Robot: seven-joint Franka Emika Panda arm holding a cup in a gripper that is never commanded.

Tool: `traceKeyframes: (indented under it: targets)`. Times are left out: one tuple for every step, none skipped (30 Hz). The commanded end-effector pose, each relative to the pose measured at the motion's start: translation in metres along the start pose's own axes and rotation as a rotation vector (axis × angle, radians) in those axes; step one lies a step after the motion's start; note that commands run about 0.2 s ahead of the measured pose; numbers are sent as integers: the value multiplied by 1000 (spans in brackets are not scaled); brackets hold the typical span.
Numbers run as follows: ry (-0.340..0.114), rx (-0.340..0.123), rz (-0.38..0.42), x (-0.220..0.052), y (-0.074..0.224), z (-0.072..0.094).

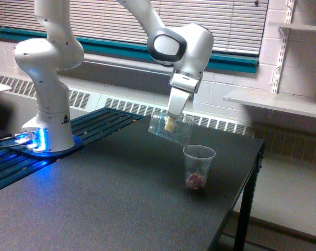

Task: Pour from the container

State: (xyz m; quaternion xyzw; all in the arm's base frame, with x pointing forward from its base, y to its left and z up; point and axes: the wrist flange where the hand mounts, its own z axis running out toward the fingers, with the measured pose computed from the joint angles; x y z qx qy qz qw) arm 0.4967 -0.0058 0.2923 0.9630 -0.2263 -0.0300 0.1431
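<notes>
So I've got the container (pixel 170 127) pinched in my gripper (pixel 170 124), fingers clamped on its sides, and it's hanging tipped way over on its side just right of the middle of the frame, mouth pointing down toward the lower right. Right under and a bit right of that mouth is the cup (pixel 198 168) standing upright on the table (pixel 110 198), not touching the container, there's a clear gap between them. The cup has a little heap of reddish and pale bits sitting in the bottom, and honestly the container looks pretty much see-through and empty from here, though it's blurry enough that I can't swear nothing is stuck inside. So my read is the pour itself is basically done or right at the tail end, with the tilt about as far as it needs to go. Next move, I'd guess, is rolling my wrist back so the container comes upright again, and doing it without dropping lower, since its lip is close above the cup's rim and clipping that light plastic cup would knock it over and spill everything near the table's right edge. Slow and level is the plan
</notes>
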Motion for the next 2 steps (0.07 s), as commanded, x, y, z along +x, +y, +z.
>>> traceKeyframes:
  targets:
    - [31, 20, -10, 2, -3, -7]
    - [30, 20, -11, 2, -3, -8]
